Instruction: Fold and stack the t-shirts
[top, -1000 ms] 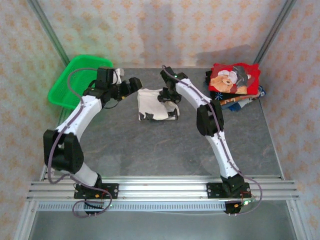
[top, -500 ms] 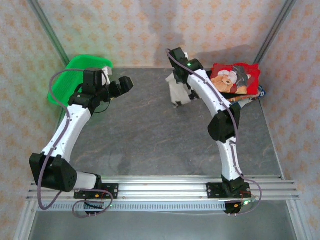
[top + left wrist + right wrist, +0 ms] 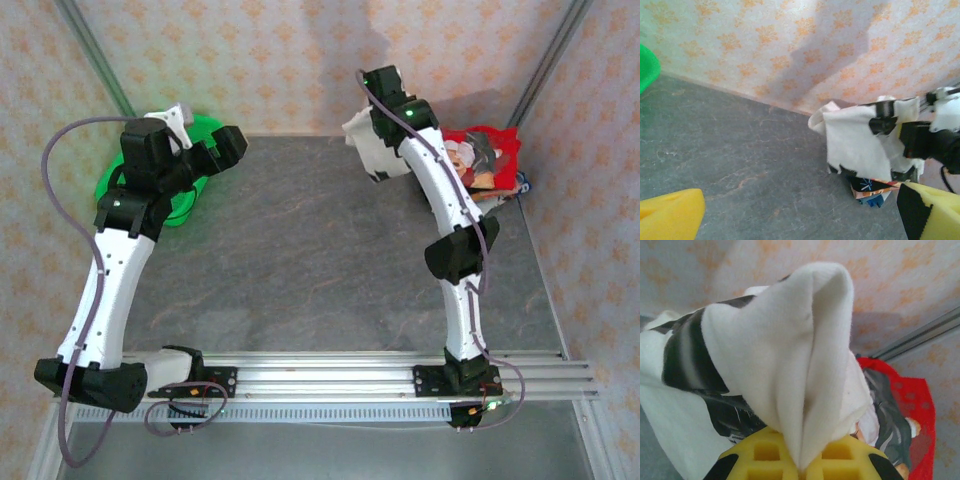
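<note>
Right gripper point(image 3: 801, 462) is pinching the off-white shirt point(image 3: 365, 150) aloft at the table's point(image 3: 300, 260) far edge.
Left gripper point(image 3: 228, 146) is gaping empty by the green basket point(image 3: 180, 205); the right arm is partly covering the red teddy-bear shirt point(image 3: 502, 145).

You'll find both arms built alike: the left arm point(image 3: 105, 270) at the frame's left and the right arm point(image 3: 447, 195) at its right have white shells, black joints and black bases along the bottom edge. A grey cable point(image 3: 46, 162) loops beside the left one. A green light point(image 3: 369, 75) glows at the right arm's upper end, and your wrist views show yellow fingers point(image 3: 671, 216) with black trim.
</note>
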`<state>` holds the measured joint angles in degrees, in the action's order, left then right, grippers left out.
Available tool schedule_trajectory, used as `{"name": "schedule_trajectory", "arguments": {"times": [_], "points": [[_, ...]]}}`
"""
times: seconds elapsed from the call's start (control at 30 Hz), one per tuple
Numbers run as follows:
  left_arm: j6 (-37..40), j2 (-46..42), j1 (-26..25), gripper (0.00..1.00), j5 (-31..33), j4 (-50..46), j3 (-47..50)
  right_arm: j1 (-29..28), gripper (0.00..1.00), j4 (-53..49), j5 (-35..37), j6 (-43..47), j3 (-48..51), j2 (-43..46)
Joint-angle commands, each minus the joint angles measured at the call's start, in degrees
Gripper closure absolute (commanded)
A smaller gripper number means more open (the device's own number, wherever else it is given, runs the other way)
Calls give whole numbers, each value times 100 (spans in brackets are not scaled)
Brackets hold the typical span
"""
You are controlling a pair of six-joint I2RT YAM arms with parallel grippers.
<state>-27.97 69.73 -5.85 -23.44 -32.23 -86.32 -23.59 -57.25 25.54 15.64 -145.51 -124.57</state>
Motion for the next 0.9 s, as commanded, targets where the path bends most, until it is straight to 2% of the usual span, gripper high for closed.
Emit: {"name": "schedule_trajectory", "arguments": {"times": [0.0,0.53,0.83,0.87], "points": [[131,-31,23,0,144,-249,0,81,100,-137,171,132,-228,235],[169,-137,22,0,159,-393,151,1391,100,-470,-633,-367,-148,634],[350,-170,22,0,182,-723,230,2265,100,-4,-1011,-576,877,691],[387,-166,26,0,188,-789,230,2347,96,33,-1048,-627,909,613]]}}
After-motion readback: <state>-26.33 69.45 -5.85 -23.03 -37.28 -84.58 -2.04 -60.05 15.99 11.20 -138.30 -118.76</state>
